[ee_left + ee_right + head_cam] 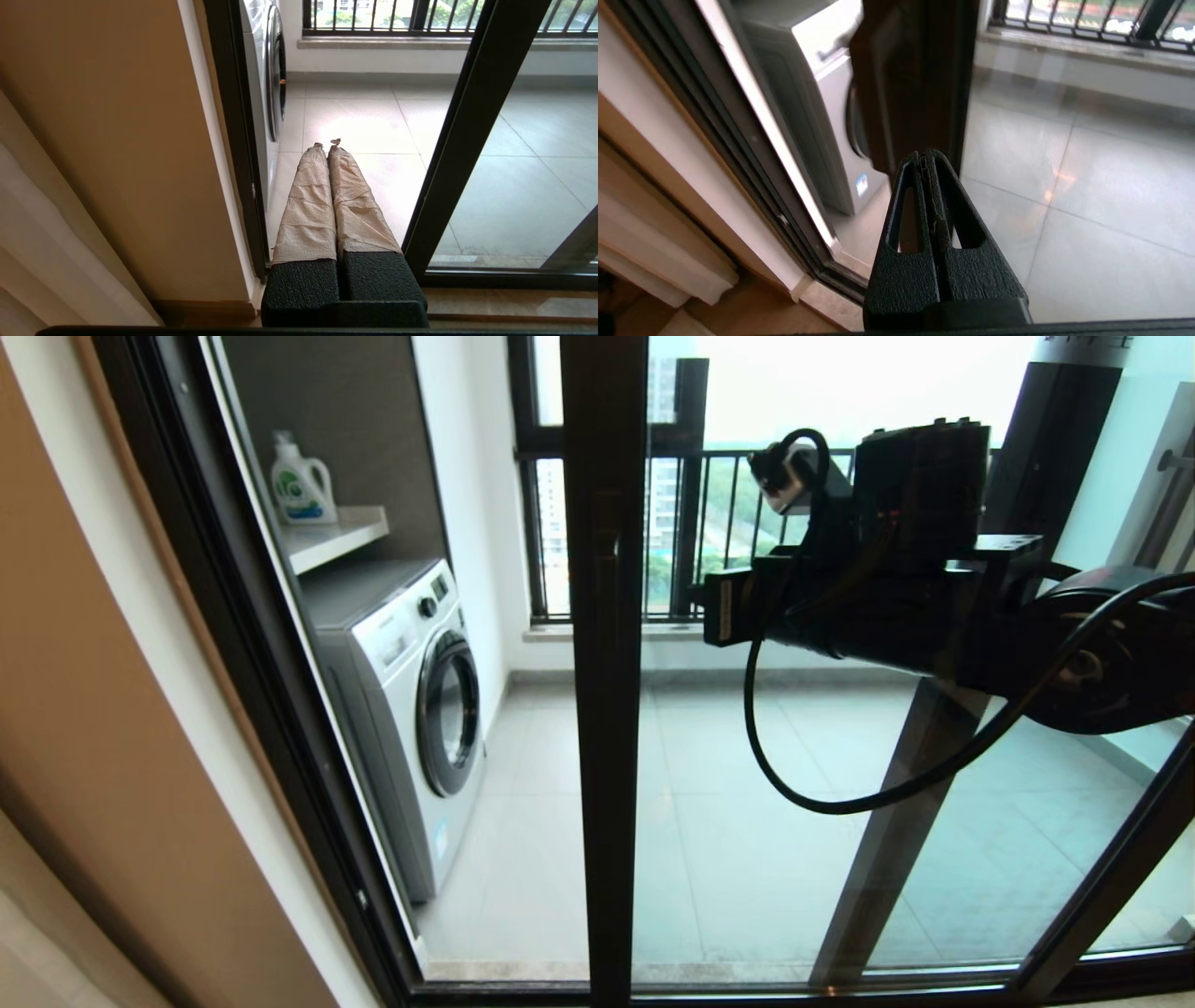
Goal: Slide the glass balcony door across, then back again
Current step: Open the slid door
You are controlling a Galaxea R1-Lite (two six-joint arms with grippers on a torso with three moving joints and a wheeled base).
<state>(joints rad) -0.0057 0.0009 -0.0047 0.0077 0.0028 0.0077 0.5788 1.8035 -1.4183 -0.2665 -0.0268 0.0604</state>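
The glass balcony door stands partly slid across, its dark upright (pixel 605 728) in the middle of the head view with the short bar handle (pixel 607 555) on it. To its left the doorway is open. My right gripper (pixel 714 607) reaches in from the right at handle height, shut and empty, its tip just to the right of that upright, in front of the glass. In the right wrist view the gripper (pixel 924 156) points at the upright (pixel 915 84); contact is unclear. My left gripper (pixel 327 145), with taped fingers, is shut and empty, held low at the open gap beside the door's upright (pixel 467 140).
A washing machine (pixel 411 709) stands on the balcony at the left under a shelf with a detergent bottle (pixel 301 485). The fixed door frame (pixel 233 663) and a beige wall bound the left side. A window with railing bars (pixel 719 523) lies beyond. Another dark upright (pixel 896 840) shows through the glass.
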